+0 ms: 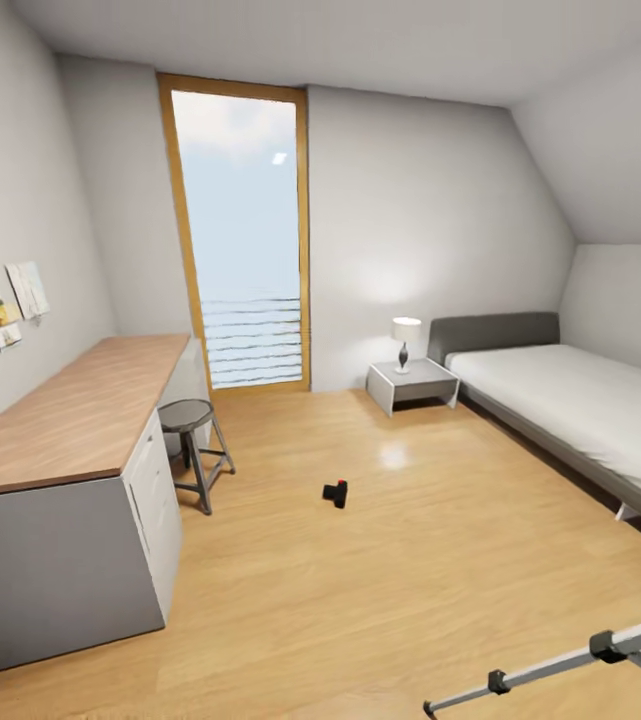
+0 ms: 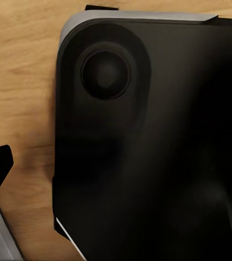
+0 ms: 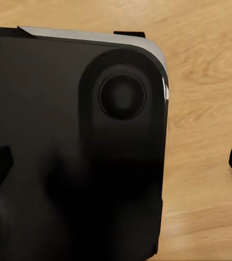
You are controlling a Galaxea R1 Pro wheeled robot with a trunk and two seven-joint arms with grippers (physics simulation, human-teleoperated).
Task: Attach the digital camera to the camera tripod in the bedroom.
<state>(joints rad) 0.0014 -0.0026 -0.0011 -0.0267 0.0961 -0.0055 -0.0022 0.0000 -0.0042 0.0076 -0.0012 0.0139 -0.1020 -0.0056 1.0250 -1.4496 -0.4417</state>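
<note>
Where the head view's lower right corner cuts it off, one camera tripod [image 1: 600, 648] shows two silver legs. Farther out, one digital camera [image 1: 336, 492] lies alone on the wood floor [image 1: 410, 560], between one stool [image 1: 192, 440] and one bed [image 1: 570, 410]. Beyond stand one nightstand [image 1: 412, 383] and one lamp [image 1: 405, 340]. Both grippers' state cannot be told.

black robot base [image 2: 148, 141] under both wrists

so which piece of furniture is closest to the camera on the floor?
The stool, left of the camera beside the desk. The nightstand and bed sit farther back, toward the right wall.
</note>
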